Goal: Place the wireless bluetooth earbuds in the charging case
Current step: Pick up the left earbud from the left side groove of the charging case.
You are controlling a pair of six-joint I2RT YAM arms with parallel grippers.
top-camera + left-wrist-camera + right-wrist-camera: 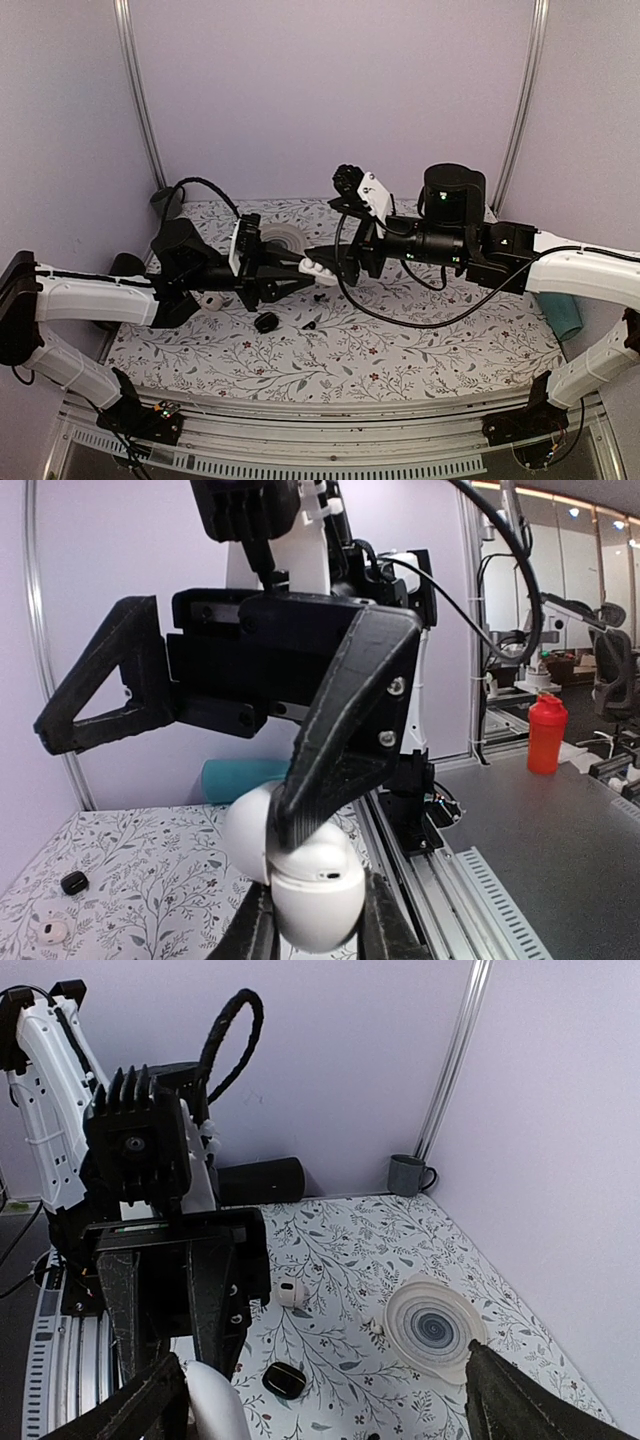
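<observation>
While the left hand (318,932) clamps the charging case (312,888), the right hand (325,1398) stands wide open against it.

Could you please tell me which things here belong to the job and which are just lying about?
Job: case, held in the left gripper; earbud; the open right gripper.
Lying about: plate, mug, teal cylinder, black cylinder, black bit.
</observation>
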